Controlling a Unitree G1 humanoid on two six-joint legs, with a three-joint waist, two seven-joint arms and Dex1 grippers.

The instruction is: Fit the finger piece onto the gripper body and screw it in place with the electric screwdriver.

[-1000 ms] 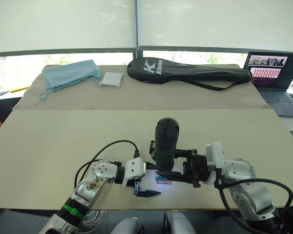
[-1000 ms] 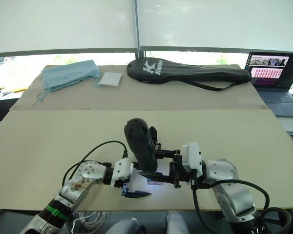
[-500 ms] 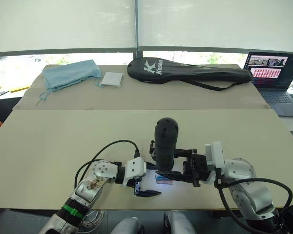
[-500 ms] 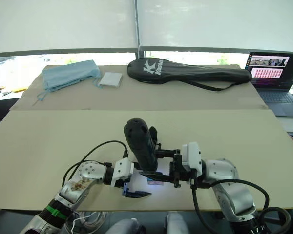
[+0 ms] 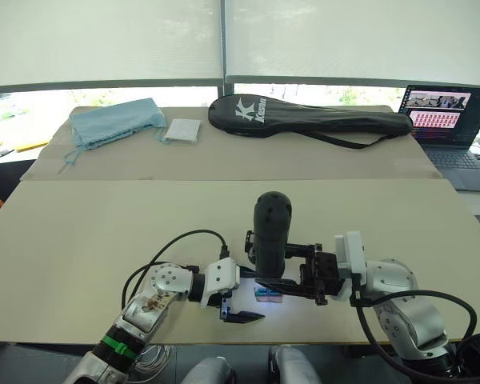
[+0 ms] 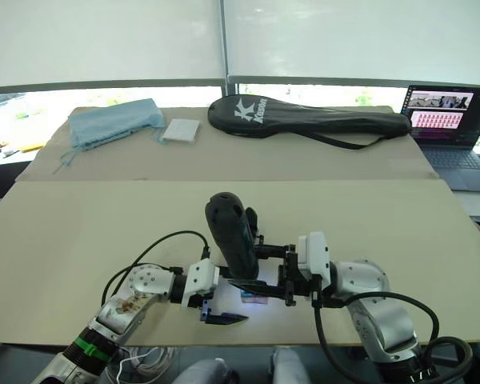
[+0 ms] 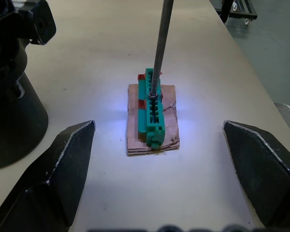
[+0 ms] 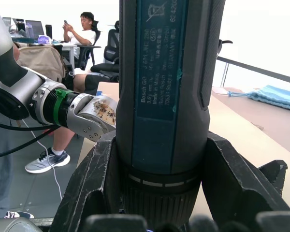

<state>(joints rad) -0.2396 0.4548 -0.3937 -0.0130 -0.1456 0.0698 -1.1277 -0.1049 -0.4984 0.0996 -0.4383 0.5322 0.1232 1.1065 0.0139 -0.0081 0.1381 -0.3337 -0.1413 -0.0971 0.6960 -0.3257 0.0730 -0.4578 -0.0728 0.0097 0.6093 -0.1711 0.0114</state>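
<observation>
Upright, the electric screwdriver (image 5: 271, 236) (bit down) sits clamped in the right claw (image 5: 292, 276); left claw (image 7: 154, 159) apart.

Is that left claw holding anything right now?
No, the left gripper is open, its two black fingers spread wide on either side of the green box, touching nothing.

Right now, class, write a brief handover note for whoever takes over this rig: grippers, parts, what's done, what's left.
Left gripper: open, low over the table, its fingers either side of the green block.
Right gripper: shut on the electric screwdriver, held upright, bit resting on that block.
Done: screwdriver in hand.
Left: fit the finger piece, drive the screw.
</observation>
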